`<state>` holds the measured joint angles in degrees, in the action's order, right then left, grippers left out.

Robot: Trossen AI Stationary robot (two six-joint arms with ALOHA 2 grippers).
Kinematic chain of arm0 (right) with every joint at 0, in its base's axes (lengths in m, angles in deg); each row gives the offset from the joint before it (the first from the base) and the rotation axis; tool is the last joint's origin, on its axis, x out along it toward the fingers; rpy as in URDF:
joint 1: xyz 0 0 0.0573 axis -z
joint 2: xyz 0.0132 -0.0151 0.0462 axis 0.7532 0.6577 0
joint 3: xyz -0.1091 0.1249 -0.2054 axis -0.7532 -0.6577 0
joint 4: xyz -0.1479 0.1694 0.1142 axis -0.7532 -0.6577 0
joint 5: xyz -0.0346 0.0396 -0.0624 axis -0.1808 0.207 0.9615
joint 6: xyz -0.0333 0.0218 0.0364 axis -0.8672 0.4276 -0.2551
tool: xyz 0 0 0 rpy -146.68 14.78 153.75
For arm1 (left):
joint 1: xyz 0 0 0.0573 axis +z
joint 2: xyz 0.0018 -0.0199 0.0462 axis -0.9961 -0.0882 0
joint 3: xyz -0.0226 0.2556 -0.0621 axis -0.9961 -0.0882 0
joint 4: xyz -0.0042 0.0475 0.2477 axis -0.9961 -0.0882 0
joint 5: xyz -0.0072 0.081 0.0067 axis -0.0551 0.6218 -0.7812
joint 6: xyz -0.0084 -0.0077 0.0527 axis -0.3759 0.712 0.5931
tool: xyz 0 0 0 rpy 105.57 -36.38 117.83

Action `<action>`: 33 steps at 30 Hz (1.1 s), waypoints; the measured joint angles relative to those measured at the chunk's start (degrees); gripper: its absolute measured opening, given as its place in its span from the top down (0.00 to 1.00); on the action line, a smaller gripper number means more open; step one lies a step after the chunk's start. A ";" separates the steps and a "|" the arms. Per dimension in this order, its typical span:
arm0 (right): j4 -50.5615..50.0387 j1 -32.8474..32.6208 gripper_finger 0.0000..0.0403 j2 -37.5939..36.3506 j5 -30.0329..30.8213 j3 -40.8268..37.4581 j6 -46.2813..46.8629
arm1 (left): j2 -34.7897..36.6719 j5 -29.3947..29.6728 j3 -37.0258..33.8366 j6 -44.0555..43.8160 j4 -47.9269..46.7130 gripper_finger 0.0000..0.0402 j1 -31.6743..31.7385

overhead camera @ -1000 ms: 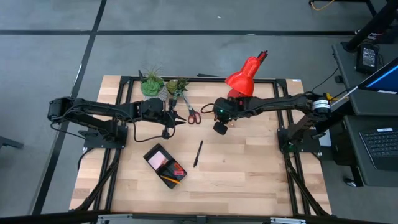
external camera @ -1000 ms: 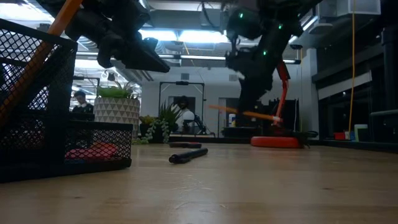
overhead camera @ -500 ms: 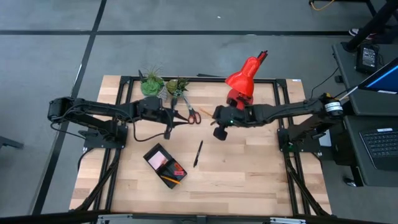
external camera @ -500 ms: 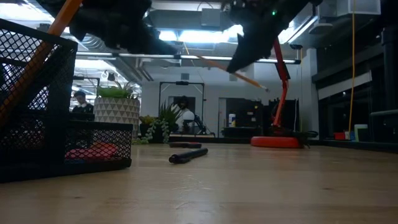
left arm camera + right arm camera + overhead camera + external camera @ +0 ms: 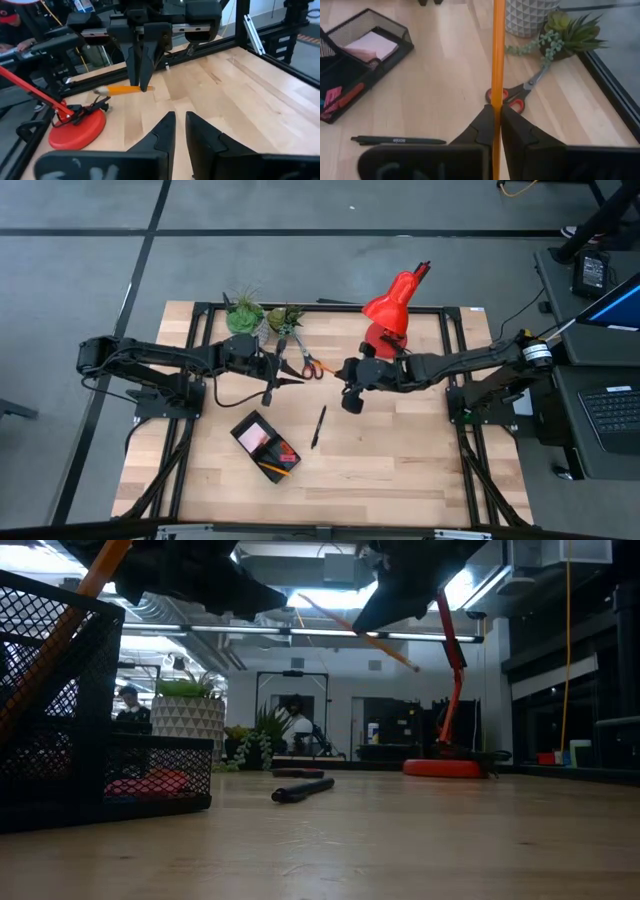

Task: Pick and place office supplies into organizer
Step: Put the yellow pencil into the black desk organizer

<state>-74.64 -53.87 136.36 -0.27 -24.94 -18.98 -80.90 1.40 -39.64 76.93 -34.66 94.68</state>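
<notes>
The right gripper [image 5: 495,117] hangs above the middle of the tabletop [image 5: 400,450], in front of the red desk lamp [image 5: 392,305], with its fingers [image 5: 479,125] pinched on an orange pencil [image 5: 497,55] that runs straight out past their tips; in the low view the pencil [image 5: 355,632] slants in the air, well clear of the wood. The left gripper [image 5: 179,125] is raised over the back of the tabletop just beside the red-handled scissors [image 5: 308,362], its fingers [image 5: 162,131] drawn close with only a narrow gap and nothing between them (its wrist camera looks across at the other arm's gripper gripping the pencil). The scissors lie flat near the two potted plants [image 5: 262,318]. A black pen [image 5: 319,426] lies loose on the wood between the grippers and the front edge. The organizer [image 5: 266,444], a black mesh tray, sits toward the front left, well apart from both grippers, and holds a pink sticky-note pad [image 5: 371,45] in one compartment and red and pink erasers [image 5: 342,96] in another; an orange pencil [image 5: 274,469] also rests in it.
</notes>
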 joint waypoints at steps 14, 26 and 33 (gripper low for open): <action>2.40 0.02 0.94 0.00 0.00 0.00 -1.26 | 0.00 2.15 0.00 -1.06 0.00 0.56 0.00; 10.88 -1.23 0.94 0.02 -0.15 0.00 -9.05 | -3.26 4.45 0.00 -8.32 13.07 0.54 1.02; 13.18 -2.38 0.94 0.02 -0.17 0.00 -11.96 | -9.57 -1.99 0.00 -11.10 27.11 0.55 0.99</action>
<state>-61.47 -56.25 136.38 -0.45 -24.94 -30.94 -90.47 -0.59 -39.64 65.83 -7.55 95.67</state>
